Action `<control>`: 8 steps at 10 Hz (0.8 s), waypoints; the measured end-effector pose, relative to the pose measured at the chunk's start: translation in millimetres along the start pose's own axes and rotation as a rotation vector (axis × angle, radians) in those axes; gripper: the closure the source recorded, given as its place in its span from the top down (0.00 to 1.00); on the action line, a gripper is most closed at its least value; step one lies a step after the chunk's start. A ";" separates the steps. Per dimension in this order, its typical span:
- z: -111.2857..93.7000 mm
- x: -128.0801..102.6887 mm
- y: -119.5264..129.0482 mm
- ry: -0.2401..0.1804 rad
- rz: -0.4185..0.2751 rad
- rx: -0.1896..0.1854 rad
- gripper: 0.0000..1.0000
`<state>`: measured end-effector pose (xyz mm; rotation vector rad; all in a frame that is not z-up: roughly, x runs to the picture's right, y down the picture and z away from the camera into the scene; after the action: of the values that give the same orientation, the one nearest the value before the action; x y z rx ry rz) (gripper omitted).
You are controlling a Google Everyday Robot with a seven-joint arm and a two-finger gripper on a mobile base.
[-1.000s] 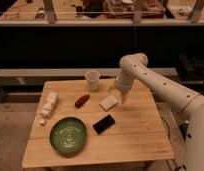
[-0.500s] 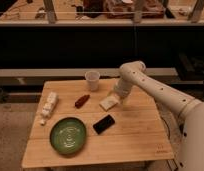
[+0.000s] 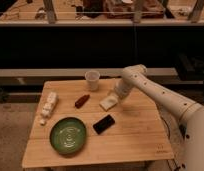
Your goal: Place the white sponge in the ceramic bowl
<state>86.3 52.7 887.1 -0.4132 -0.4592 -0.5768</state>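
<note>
A: Quick L-to-R of the light wooden table point(image 3: 140, 137) pls.

B: Far left: row of small white cubes point(image 3: 47, 106). Front-left: wide shallow green ceramic bowl point(image 3: 68, 136), pale rings inside, nothing in it. Middle: small reddish-brown oblong thing point(image 3: 81, 101), w/ a translucent white cup point(image 3: 92, 80) behind it near the back edge. Then a flat black phone-like slab point(image 3: 104, 124) just right of the bowl, not touching it.

A: And the sponge?

B: Small flat off-white rectangular sponge point(image 3: 108, 103) lies on the table right of centre, behind the slab, well apart from the bowl. Not in it yet.

A: Gripper?

B: The gripper point(image 3: 116, 98) on the white arm point(image 3: 160, 95) shows at the sponge's right end in the picture. How high it is & whether it touches is unclear. Open vs closed: can't tell.

A: How'll it handle?

B: Prob. v. light, soft & squashy. Not fragile, not slippery. It'll give under a pinch, so a firm squeeze is OK. It's flat, so I'd come from above & pinch across the short width near the middle. Taking only the end means it may flop or tilt. The bowl's hard, so let go low over its centre, since a light sponge could bounce off the rim.
</note>
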 end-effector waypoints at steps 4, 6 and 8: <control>4.6 0.7 -9.7 0.019 0.005 0.013 0.69; 10.0 5.5 -9.3 0.030 0.013 0.009 0.80; 20.4 6.2 -11.4 0.035 0.006 -0.002 0.80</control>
<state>78.1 51.4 909.8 -0.4054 -0.4237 -0.5777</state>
